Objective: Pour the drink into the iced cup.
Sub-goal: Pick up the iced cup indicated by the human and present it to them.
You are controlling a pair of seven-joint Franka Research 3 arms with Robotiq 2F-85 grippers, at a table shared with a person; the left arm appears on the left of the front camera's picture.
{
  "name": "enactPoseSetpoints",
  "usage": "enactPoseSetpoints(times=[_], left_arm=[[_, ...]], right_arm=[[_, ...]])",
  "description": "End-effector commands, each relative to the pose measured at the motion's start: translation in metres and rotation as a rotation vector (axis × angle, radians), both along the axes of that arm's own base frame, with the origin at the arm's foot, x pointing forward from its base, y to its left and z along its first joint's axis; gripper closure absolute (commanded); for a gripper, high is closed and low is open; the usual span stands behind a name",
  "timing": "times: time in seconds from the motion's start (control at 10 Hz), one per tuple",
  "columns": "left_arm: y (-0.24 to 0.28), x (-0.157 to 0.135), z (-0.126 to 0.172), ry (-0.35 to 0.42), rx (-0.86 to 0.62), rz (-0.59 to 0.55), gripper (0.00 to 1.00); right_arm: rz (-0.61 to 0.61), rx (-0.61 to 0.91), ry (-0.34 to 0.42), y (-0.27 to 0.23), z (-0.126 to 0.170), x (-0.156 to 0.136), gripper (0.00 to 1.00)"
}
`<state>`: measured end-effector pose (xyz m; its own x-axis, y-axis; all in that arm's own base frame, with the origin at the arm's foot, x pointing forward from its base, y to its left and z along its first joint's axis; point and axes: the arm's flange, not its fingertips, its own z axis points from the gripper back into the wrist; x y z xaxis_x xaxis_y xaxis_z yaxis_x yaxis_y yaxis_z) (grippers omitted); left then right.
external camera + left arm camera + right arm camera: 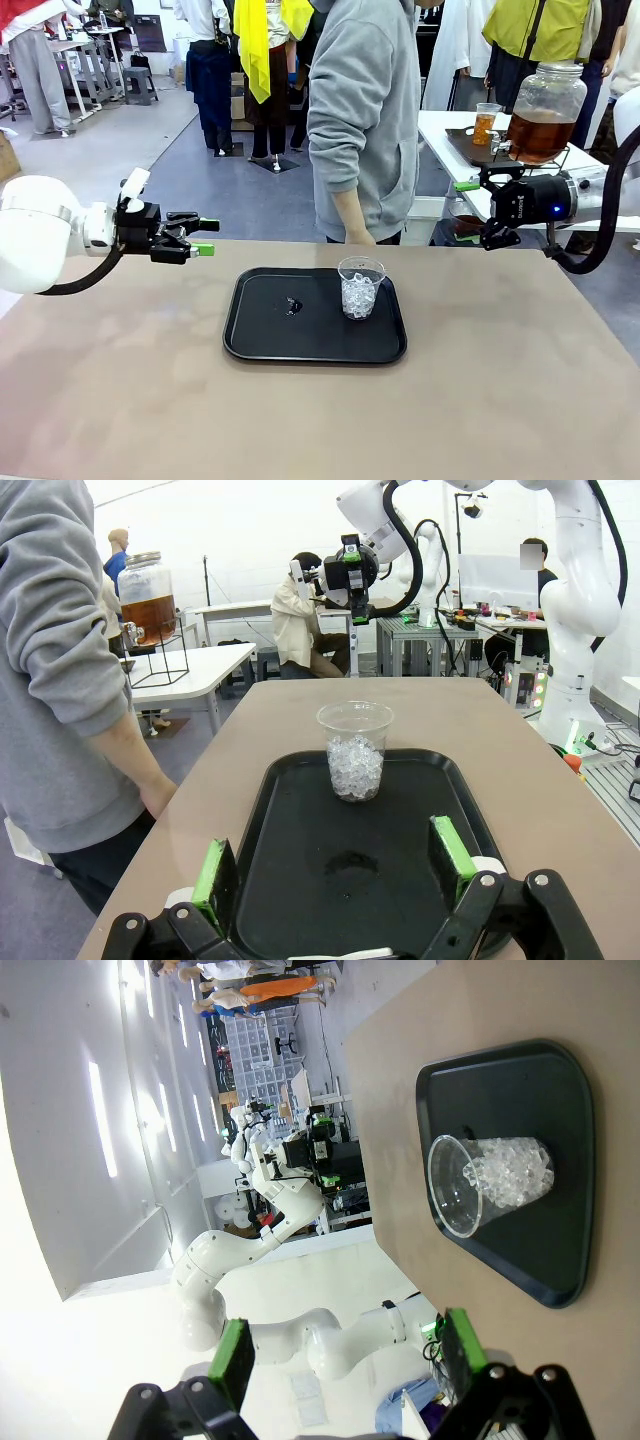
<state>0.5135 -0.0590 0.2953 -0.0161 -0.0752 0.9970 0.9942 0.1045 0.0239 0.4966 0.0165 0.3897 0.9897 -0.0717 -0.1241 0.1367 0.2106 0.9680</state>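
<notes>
A clear plastic cup [360, 288] half full of ice stands upright on the right part of a black tray [260, 330] in the middle of the table. The drink [540, 135], amber-brown, fills a big glass jar with a spigot on a white side table at the back right. My left gripper [205, 237] hovers open left of the tray, pointing at it; its view looks along the tray [290, 880] at the cup [355, 752]. My right gripper [478, 210] hangs open past the table's far right corner, below the jar. Its view holds the cup [490, 1182] lying sideways in the picture.
A person in a grey hoodie [365, 120] stands at the far edge behind the tray, one hand [150, 790] near the table. A small cup of amber liquid [486, 122] stands beside the jar. A small wet mark [292, 305] lies on the tray.
</notes>
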Motion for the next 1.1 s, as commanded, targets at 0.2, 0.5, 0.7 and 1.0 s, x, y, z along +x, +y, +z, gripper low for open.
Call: enactPoseSetpoints(times=[0.2, 0.5, 0.7, 1.0], left_arm=[[-0.0006, -0.0001, 0.0019, 0.006, -0.006, -0.003, 0.00], [-0.0006, -0.0001, 0.0019, 0.006, -0.006, -0.003, 0.00], [-0.0006, -0.0001, 0.0019, 0.006, -0.006, -0.003, 0.00], [-0.0006, -0.0001, 0.0019, 0.006, -0.006, -0.003, 0.00]], right_arm=[[-0.001, -0.006, -0.004, 0.0007, 0.0011, 0.0001, 0.00], [-0.001, -0.006, -0.004, 0.0007, 0.0011, 0.0001, 0.00], [-0.001, -0.006, -0.004, 0.0007, 0.0011, 0.0001, 0.00], [-0.001, -0.006, -0.004, 0.0007, 0.0011, 0.0001, 0.00]])
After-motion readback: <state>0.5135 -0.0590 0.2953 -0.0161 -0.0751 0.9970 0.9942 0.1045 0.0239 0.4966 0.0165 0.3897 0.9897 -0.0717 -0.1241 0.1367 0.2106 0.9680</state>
